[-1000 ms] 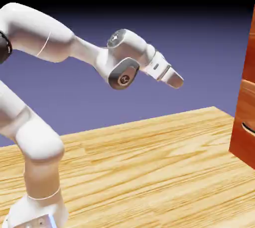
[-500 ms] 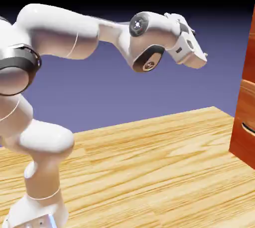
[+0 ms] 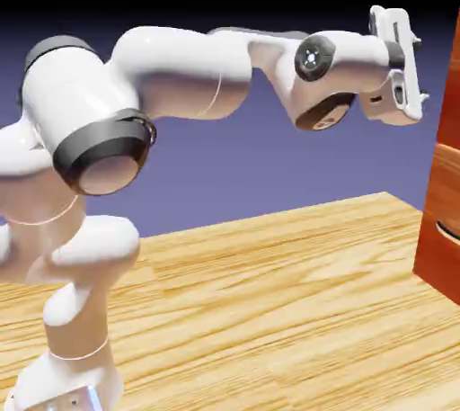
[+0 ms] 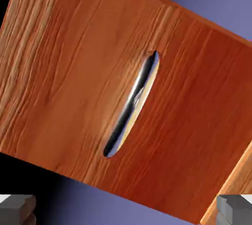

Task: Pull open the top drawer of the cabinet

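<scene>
Reaching right across the table [image 3: 269,283], the gripper [image 4: 126,208] hangs released, fingertips [image 4: 17,208] wide apart, facing the top drawer [image 4: 74,71] and its silvery handle [image 4: 134,102], near the cabinet [image 3: 442,175] but apart from it

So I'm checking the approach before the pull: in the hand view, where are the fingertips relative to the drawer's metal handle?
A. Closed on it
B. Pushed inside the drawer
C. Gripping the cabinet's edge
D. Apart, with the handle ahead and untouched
D: the fingertips sit wide apart at the bottom corners, while the handle on the drawer lies ahead, untouched.
</scene>
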You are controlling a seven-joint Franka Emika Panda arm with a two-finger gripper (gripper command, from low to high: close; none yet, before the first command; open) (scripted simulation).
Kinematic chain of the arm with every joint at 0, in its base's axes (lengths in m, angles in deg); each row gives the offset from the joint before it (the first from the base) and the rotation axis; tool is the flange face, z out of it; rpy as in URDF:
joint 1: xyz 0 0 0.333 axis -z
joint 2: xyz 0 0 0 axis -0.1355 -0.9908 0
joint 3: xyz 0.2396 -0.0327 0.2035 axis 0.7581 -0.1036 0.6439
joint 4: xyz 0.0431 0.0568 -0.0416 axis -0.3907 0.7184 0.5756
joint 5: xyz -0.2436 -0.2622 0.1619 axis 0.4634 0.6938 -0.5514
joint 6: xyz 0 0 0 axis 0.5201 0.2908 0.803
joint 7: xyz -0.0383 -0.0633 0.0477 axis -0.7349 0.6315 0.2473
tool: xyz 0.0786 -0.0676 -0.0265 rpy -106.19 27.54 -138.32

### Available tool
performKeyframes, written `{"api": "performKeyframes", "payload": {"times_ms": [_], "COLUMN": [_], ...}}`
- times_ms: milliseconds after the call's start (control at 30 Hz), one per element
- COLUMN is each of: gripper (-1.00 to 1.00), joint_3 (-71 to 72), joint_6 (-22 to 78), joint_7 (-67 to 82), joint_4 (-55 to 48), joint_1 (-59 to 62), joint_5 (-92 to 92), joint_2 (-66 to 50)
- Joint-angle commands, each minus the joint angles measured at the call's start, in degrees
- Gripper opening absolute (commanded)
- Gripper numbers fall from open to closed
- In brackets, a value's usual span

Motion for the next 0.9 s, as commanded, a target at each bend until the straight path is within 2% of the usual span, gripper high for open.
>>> {"api": "performKeyframes", "payload": {"times_ms": [0, 867], "gripper": [0.0, 0.0], "joint_3": [-1.93, -52.05], "joint_6": [-0.37, -10.06], "joint_7": [-0.78, -20.97], "joint_4": [-1.12, -30.31], "joint_1": [-2.08, -56.07], "joint_5": [-0.21, -5.69], "joint_2": [0.03, 0.93]}}
